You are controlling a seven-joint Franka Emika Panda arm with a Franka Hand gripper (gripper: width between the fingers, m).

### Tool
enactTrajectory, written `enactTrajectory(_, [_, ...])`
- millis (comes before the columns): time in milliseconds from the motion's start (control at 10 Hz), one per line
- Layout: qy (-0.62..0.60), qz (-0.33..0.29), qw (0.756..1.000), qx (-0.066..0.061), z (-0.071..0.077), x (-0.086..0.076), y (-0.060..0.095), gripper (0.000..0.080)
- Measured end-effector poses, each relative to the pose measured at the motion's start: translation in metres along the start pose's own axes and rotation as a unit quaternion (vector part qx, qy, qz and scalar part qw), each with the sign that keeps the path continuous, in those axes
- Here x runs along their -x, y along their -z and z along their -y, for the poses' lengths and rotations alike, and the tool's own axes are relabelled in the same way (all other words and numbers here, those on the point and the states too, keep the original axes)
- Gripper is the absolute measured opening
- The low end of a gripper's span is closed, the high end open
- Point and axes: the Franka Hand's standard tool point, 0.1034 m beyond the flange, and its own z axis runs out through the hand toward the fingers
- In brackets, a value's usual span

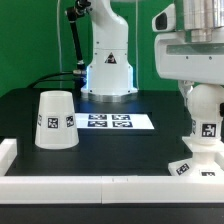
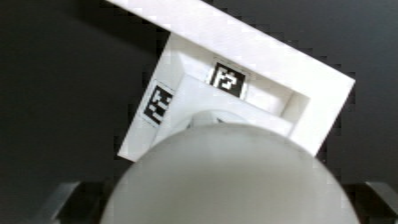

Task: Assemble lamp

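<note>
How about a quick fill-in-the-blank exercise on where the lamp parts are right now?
1. The gripper holds the ball-shaped ____ over the base.
2. The shade stands apart from the other parts, on the exterior view's ____ side.
3. The shade rests with its wider end facing ____.

Missing words: bulb; left; down.

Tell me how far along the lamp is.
Done: nothing clearly joined yet. In hand: the fingers hold the bulb over the base; whether it is seated I cannot tell. Left: the shade stands apart on the table, not yet fitted.
</note>
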Motion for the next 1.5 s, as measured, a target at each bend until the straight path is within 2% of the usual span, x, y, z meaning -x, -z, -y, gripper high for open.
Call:
enactTrajectory(100, [0.001, 0.0, 1.0, 0.0, 0.0001, 0.0005, -0.0002, 0.0577])
enactTrajectory(200, [0.027, 0.0, 1.0, 0.001, -0.0001, 0.0005, -0.0003, 0.0674])
enactTrajectory(300, [0.079, 0.002, 0.997, 0.007, -0.0007, 0.0, 0.0006, 0.0674])
enactTrajectory(400, [0.117, 0.002, 0.993, 0.006, 0.0005, 0.0001, 0.0013, 0.0695])
enactTrajectory(600, [0.232, 0.003, 0.973, 0.004, 0.001, 0.001, 0.0013, 0.0698])
enactTrajectory(800, [0.292, 0.003, 0.956, 0.005, 0.0006, 0.0005, 0.001, 0.0699])
enactTrajectory(1000, [0.374, 0.003, 0.927, 0.005, 0.0004, 0.0003, 0.0008, 0.0699])
enactTrajectory(1100, [0.445, -0.004, 0.896, 0.015, -0.0001, 0.0006, 0.0004, 0.0699])
enactTrajectory(1200, [0.52, -0.01, 0.854, 0.025, 0.0006, 0.0028, 0.0002, 0.0699])
enactTrajectory(1500, [0.666, -0.013, 0.745, 0.036, 0.002, 0.0008, 0.0, 0.0699])
